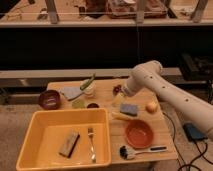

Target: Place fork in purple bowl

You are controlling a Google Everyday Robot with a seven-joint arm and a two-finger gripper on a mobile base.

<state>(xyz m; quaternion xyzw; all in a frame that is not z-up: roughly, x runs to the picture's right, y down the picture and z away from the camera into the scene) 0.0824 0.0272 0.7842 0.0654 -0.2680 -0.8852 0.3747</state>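
**Fork lying in yellow tub, gripper over mid-table**

Camera view, single frame.

- Wooden table (106, 86) sits in the lower half of the frame, with dark shelving behind it.
- The pale arm enters from the right edge and bends at an elbow right of centre. The gripper (118, 94) hangs at the frame's centre, over the back middle of the table. Its jaws stand apart with nothing between them, and it touches no object.
- The fork (91, 143) lies flat on the floor of the yellow tub (30, 126), lower centre-left. Its tines point toward the top of the frame and its handle toward the bottom. It is well apart from the gripper.
- A brown block (69, 144) lies just left of the fork in the same tub, not touching it.
- The purple bowl (49, 99) is upright at the table's left edge, just above the tub's upper-left corner. Nothing can be made out inside it.
- A small dark cup (93, 105) stands between the tub's back wall and the gripper.
- A blue sponge (129, 108) lies just below and right of the gripper, with a small yellow fruit (151, 106) to its right.
- The orange bowl (138, 133) is lower right of the tub. A black-handled brush (135, 150) lies below it, near the table's front edge.
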